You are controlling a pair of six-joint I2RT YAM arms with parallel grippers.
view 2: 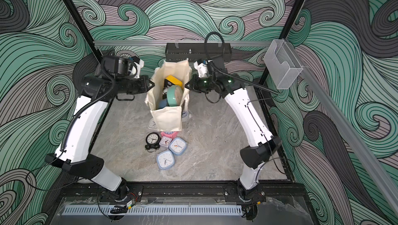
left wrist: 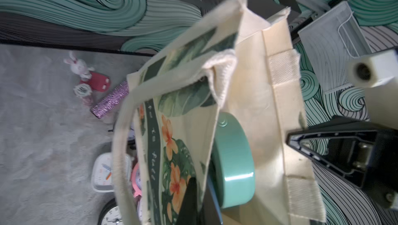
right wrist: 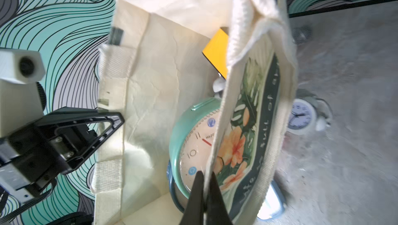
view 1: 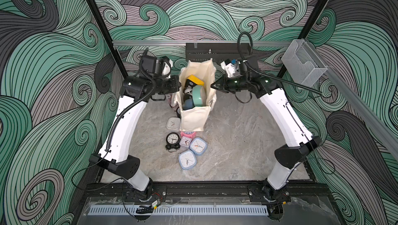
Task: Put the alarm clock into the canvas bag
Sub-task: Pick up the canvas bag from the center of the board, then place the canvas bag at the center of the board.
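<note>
Left gripper (view 1: 179, 86): in both top views, clamped shut on the 9 o'clock rim of the cream canvas bag (view 1: 191, 120) with strap handles.
Right gripper (view 1: 213, 85): in both top views, pinched shut on the bag's 3 o'clock rim. The mouth is stretched open between the two grippers.
Bag: upright over the middle of the grey marbled surface (view 1: 237, 137). Whether its base rests there cannot be told.
Teal round alarm clock (view 1: 197, 97): inside the bag, standing on edge, topmost. A yellow-and-black clock (view 1: 195, 80) sits just at its 12 o'clock, also inside.
Loose clocks: at the bag's 6 o'clock lie a black twin-bell clock (view 1: 172, 141), a pink clock (view 1: 187, 134) partly hidden by the bag's front wall, and two light-blue square clocks (view 1: 198, 146).
Left wrist view: blurred. The bag's dark green floral panel (left wrist: 172, 159) with white lettering faces the camera, the teal clock's side shows in the mouth, and the right gripper's black tip touches the far wall.
Right wrist view: the right gripper's two black fingers (right wrist: 196, 193) close on the printed wall's edge. The teal clock's cream dial shows inside. The left gripper's tip meets the opposite wall. A white twin-bell clock (right wrist: 301, 116) lies on the surface outside the bag.
</note>
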